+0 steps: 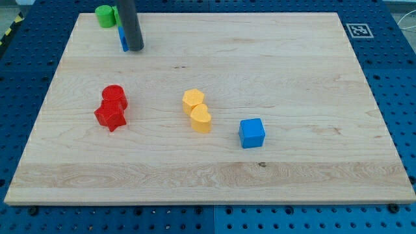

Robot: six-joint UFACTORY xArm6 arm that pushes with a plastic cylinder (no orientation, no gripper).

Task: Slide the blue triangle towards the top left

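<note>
Rod comes down from the view's top, my tip [134, 49] resting on the wooden board [286, 58] near its top-left corner. No jaws on this rig, just the bare rod, so nothing is clasped or let go. Blue triangle [122, 38] sits right against the rod's left side, mostly hidden behind it; only a thin blue sliver shows, so shape is hard to confirm, and it looks to be touching the rod. Green block [105, 15] is just up-left of that, at the board's top edge, looks roughly cylindrical, with a second green block beside it partly cut off by the rod. Red cylinder [114, 96] and red star [110, 117] sit touching each other at centre-left, star below. Two yellow blocks at centre, touching: upper yellow block [193, 100], lower yellow heart [201, 119]. Blue cube [252, 132] is right of the yellow pair, apart from them. Fiducial tag [359, 30] at the board's top-right corner. Board lies on a blue perforated table [396, 84]. No containers in view; all blocks lie loose on the board.
</note>
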